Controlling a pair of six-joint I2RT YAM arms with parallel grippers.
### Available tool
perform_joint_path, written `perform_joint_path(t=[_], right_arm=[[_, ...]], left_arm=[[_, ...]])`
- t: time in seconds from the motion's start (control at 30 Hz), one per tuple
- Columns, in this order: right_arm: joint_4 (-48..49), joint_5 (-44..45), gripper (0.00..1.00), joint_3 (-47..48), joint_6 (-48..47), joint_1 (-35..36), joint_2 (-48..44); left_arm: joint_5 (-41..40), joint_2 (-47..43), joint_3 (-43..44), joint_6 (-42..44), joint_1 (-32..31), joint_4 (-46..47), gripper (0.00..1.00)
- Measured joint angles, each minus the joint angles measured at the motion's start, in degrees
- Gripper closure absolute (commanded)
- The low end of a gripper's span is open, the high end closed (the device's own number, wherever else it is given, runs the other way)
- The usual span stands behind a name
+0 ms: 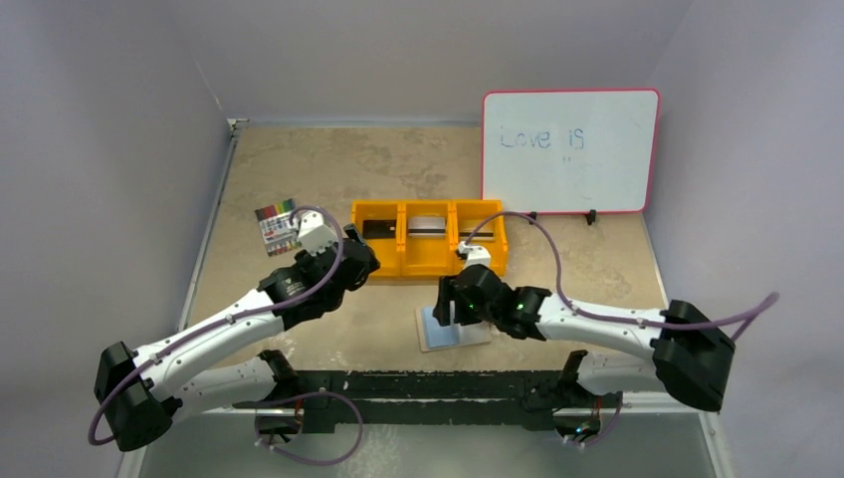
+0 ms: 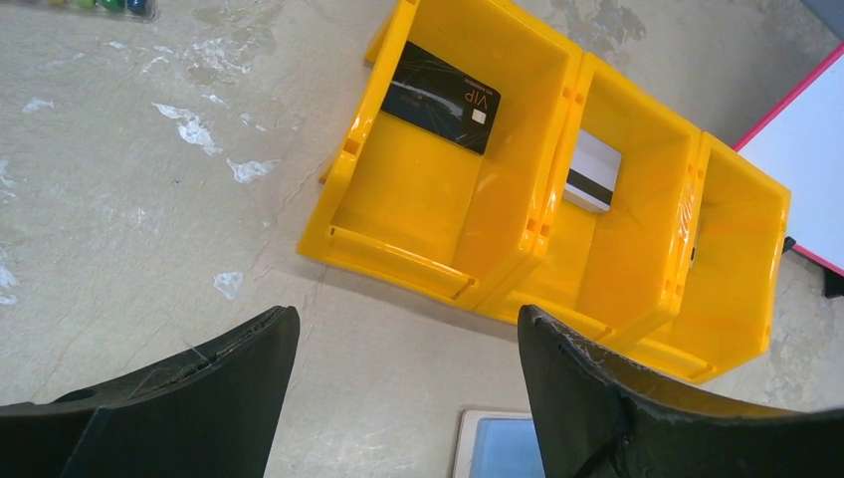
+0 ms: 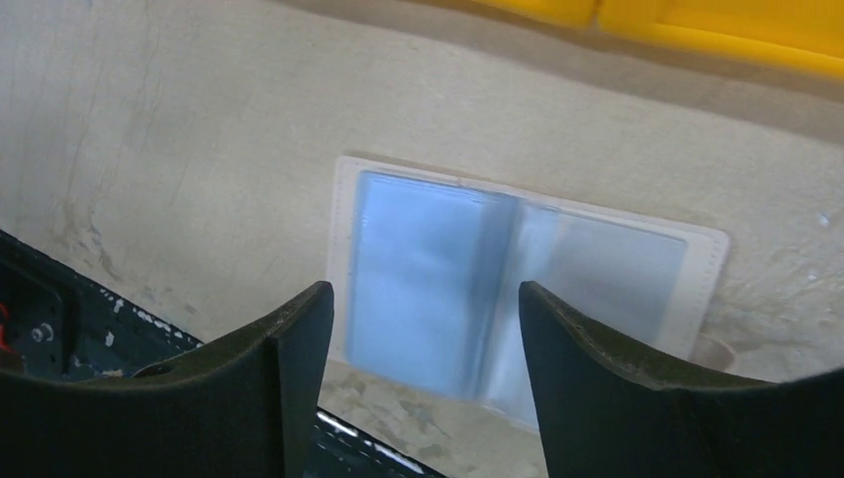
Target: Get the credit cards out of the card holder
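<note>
**Fig.** Card holder (image 3: 448,269) lies open and flat on the table (image 2: 149,199), blue inner panels up. It sits btwn the yellow tray (image 2: 388,261) and the arm bases, directly under the right gripper (image 3: 426,289).

- **Jaws:** R jaws stand apart, framing one panel in the wrist view; they appear clear of it, nothing held. Left gripper (image 2: 408,314) hovers near the tray's L end, jaws apart, empty.
- **Tray:** black card (image 2: 441,97) in the L compartment, striped card (image 2: 594,171) in the middle one; third compartment unclear.
- **Orientation:** long axis runs approx. left-right, near parallel w/ the tray front, slightly skewed. The fold line crosses it, near-to-far. Cannot tell whether a card remains in the sleeves.
- **Handling (judgement):** prob. v. light, thin and floppy at the fold, w/ glossy sleeves likely slippery. Lying flat, it offers little to pinch. Best hold is prob. the pale border at a short end, or pin one panel down while a card is drawn out.
</note>
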Motion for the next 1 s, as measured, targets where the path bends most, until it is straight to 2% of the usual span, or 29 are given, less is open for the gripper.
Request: perform_joint_path(t=[0.13, 0.27, 0.67, 1.0], right_arm=[[-3.02, 5.99, 0.32, 6.40, 0.48, 5.64, 6.82], [-5.68, 9.84, 0.30, 9.42, 0.94, 8.33, 11.65], [-9.57, 13.35, 0.26, 13.99, 1.73, 10.08, 19.91], [-11.87, 14.47, 0.30, 16.13, 2.01, 11.30, 21.31]], left_arm=[[-0.24, 0.70, 0.26, -0.26, -0.02, -0.35, 0.21], [-1.16, 0.07, 0.26, -1.25, 0.00, -1.38, 0.21], [-5.03, -9.79, -2.36, -6.23, 0.00, -5.01, 0.21], [-5.79, -9.31, -2.60, -7.08, 0.00, -6.16, 0.21]])
